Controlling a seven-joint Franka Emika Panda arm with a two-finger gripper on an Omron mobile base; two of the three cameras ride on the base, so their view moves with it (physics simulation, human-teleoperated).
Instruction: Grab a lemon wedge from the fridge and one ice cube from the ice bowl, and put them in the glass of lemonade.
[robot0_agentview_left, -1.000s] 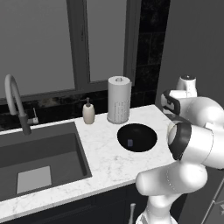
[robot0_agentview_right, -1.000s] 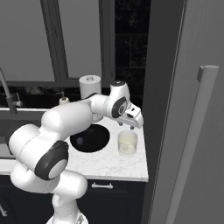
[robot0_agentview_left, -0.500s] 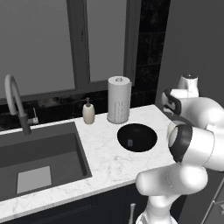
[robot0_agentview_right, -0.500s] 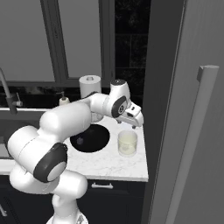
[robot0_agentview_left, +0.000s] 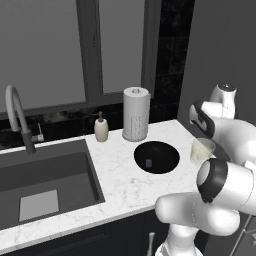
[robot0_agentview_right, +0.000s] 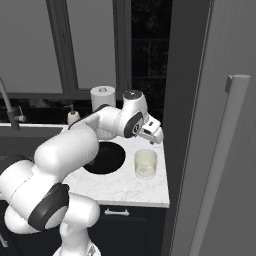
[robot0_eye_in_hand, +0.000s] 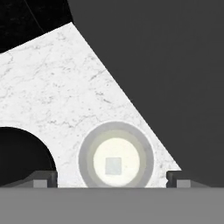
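Looking down from the hand, you see the gripper (robot0_eye_in_hand: 113, 177) hanging straight above the glass (robot0_eye_in_hand: 116, 159) with its jaws spread wide and nothing between them; a small pale ice cube (robot0_eye_in_hand: 113, 166) floats in the middle of the lemonade, so that half of the job looks done. The glass stands on the marble counter (robot0_eye_in_hand: 57, 92) just beside the black bowl (robot0_agentview_right: 104, 157), close to the counter's end by the fridge (robot0_agentview_right: 220, 150), whose door is shut; one more cube (robot0_agentview_left: 148, 162) lies in the bowl. No yellow piece shows in the glass, so you likely want the lemon wedge next, and it must be behind that door. Expect the door to be heavy and stiff; take the long bar handle (robot0_agentview_right: 224, 140) across its width, about mid-height, and pull steadily. The wedge itself will probably be tiny, light and slippery; pinch it across its flat sides, gently. Keep clear of the glass as you swing away; it tips easily and spills.
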